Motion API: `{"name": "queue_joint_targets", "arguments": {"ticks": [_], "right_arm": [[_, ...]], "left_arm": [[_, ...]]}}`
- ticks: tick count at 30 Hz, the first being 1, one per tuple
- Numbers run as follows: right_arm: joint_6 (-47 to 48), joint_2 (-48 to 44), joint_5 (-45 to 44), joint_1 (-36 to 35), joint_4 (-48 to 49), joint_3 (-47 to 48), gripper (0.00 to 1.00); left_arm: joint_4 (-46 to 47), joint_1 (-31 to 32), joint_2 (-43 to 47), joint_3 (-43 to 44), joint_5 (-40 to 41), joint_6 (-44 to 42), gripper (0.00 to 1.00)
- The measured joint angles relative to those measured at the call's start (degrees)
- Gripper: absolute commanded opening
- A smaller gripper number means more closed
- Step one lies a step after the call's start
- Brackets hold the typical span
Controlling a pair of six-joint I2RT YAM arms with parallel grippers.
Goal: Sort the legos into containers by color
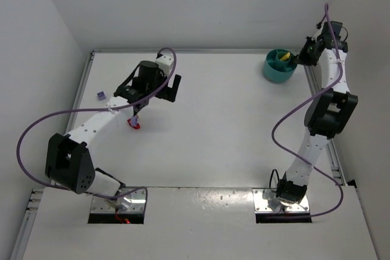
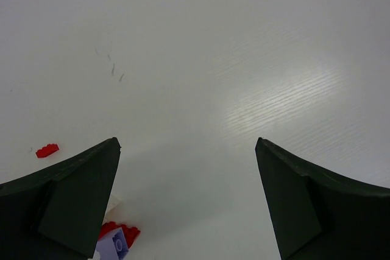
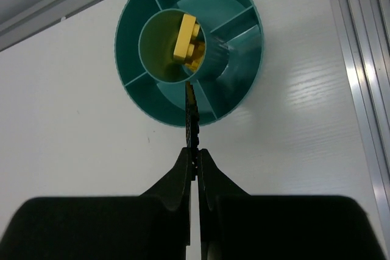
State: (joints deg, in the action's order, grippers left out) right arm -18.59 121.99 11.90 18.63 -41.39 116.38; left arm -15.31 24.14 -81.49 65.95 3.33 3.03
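Left gripper (image 2: 186,144): jaws spread wide; red lego (image 2: 120,231) on the table well below the fingers, so closing here would not touch it. Right gripper (image 3: 192,129): jaws pressed together near teal tub (image 3: 131,83).

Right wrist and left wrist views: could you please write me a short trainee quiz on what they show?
1. True or false: the left end effector is shut.
2. What colour are the legos in the middle compartment of the teal tub? A red, B yellow, C white.
3. Fill in: the right end effector, pointing at the tub, is ___ (open or shut).
Key: 1 false; 2 B; 3 shut.
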Motion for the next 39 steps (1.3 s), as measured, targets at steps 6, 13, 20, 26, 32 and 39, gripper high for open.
{"name": "queue_joint_targets", "arguments": {"ticks": [6,13,20,26,32,39], "right_arm": [[-0.6,2.5,-2.0,0.0,0.3,3.1,0.0],[-0.9,4.2,-4.3,0.0,0.9,4.5,0.0],[-1.4,7.2,-5.1,0.0,1.9,5.4,0.0],[-2.1,10.2,-5.5,0.0,2.1,6.9,0.0],[-2.5,11.4,-6.0,-0.3,2.3,7.4,0.16],[-2.7,11.7,-4.7,-0.4,2.4,8.6,0.49]], "left_arm": [[0.1,-1.8,-1.5,0.6,1.4,-0.5,1.0],[0.8,-2.7,-2.7,1.5,2.1,-0.9,1.0],[1.2,-3.9,-3.1,1.8,2.5,-1.1,1.0],[1.3,-5.0,-3.2,2.1,2.7,-1.1,1.0],[1.3,-5.2,-3.7,2.3,2.7,-1.1,1.0],[1.3,-5.2,-4.4,2.3,2.7,-1.1,1.0]]}}
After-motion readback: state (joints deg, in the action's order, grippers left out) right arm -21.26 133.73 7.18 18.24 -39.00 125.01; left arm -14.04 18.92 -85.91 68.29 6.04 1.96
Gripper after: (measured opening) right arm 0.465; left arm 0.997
